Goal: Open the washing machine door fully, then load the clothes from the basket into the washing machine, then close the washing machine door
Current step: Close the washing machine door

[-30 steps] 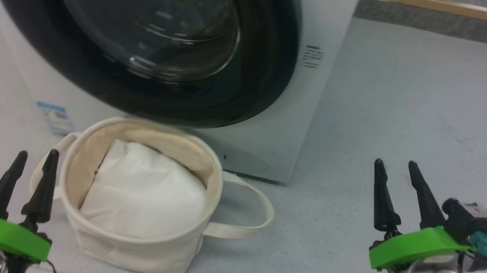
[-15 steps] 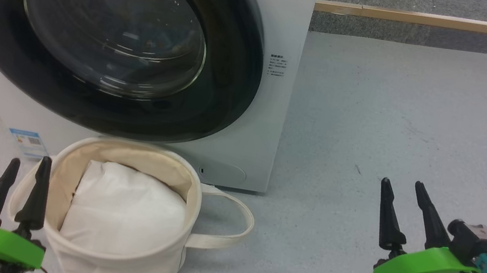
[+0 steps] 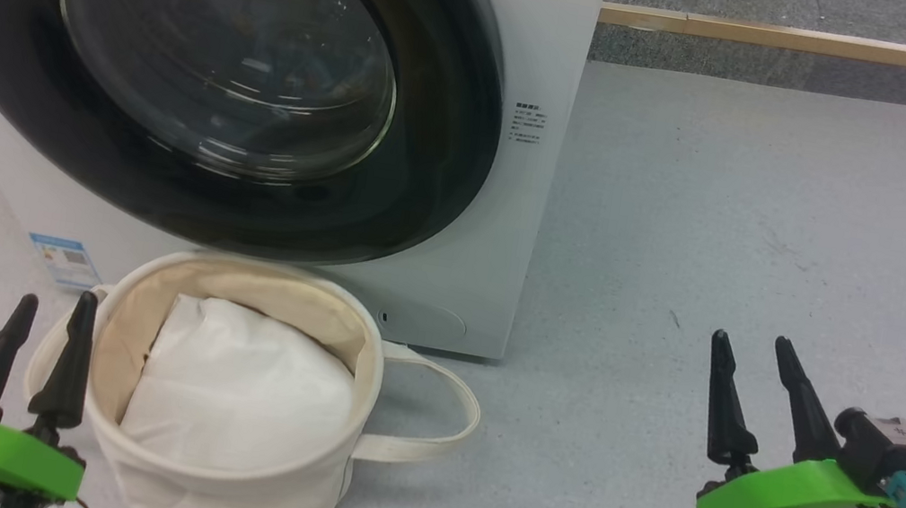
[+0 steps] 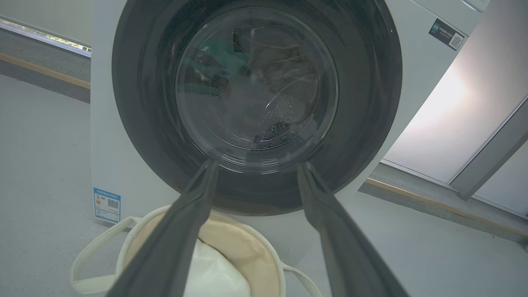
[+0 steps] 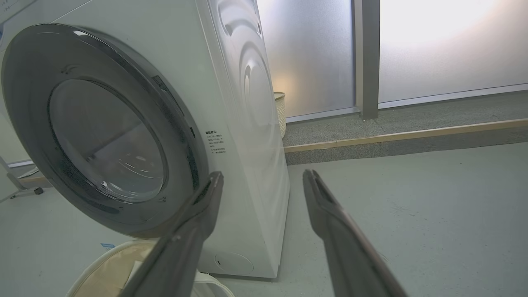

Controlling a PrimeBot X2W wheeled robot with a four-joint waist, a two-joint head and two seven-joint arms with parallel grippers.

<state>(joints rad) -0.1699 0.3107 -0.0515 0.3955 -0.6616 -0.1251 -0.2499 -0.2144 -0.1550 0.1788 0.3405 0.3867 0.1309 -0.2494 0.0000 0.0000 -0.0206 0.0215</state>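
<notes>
From the head view, the whole picture had slid slightly since half a second earlier, so the camera had moved and the things had not. Both arms kept their places. The left gripper [image 3: 58, 298] hung at the lower left, fingers spread and holding nothing, just beside the basket [image 3: 224, 490]. The right gripper [image 3: 751, 337] was likewise spread and empty, well apart over bare floor [image 3: 743, 200]. The basket stood on the floor against the washing machine [image 3: 515, 209], under the shut washing machine door [image 3: 202, 60], with white padding [image 3: 241, 389] in it. A blue label [image 3: 63, 260] sat low on the machine's front.

In the left wrist view, the open left gripper [image 4: 258, 163] faced the door [image 4: 255, 82]. Dim shapes behind its glass were too blurred to name. The basket [image 4: 247, 247] lay below.

In the right wrist view, the spread right gripper [image 5: 264, 172] looked past the machine's front corner [image 5: 231, 231], with the door [image 5: 103, 132] to its left.
</notes>
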